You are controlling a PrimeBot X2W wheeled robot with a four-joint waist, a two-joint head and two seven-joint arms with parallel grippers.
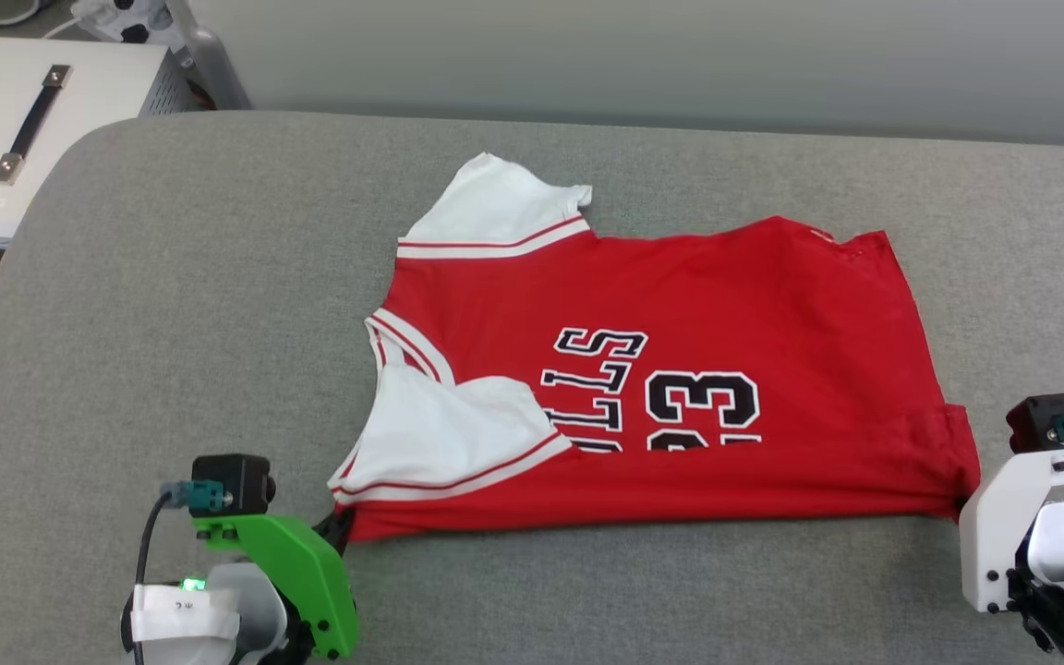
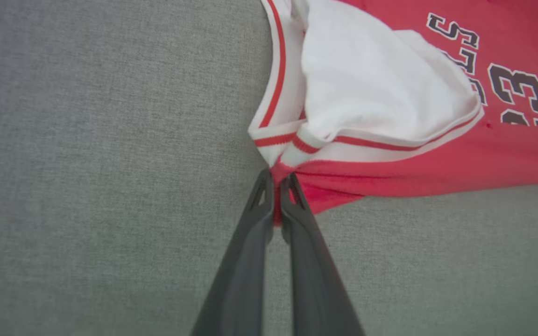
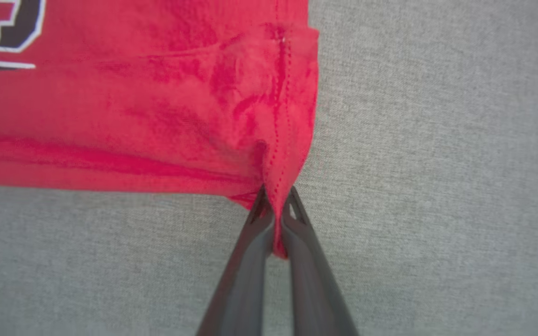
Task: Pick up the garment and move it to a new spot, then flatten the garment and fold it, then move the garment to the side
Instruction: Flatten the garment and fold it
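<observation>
Left gripper clamped on the garment, pinching the near corner just under the white sleeve trim. Right gripper clenched on the near hem corner, stitched seam caught between its fingers. Garment lies mid-way across the grey padded surface, near long edge folded over part of the lettering and number. Second white sleeve flat on the far side. White case with black handle beyond the far-left corner
</observation>
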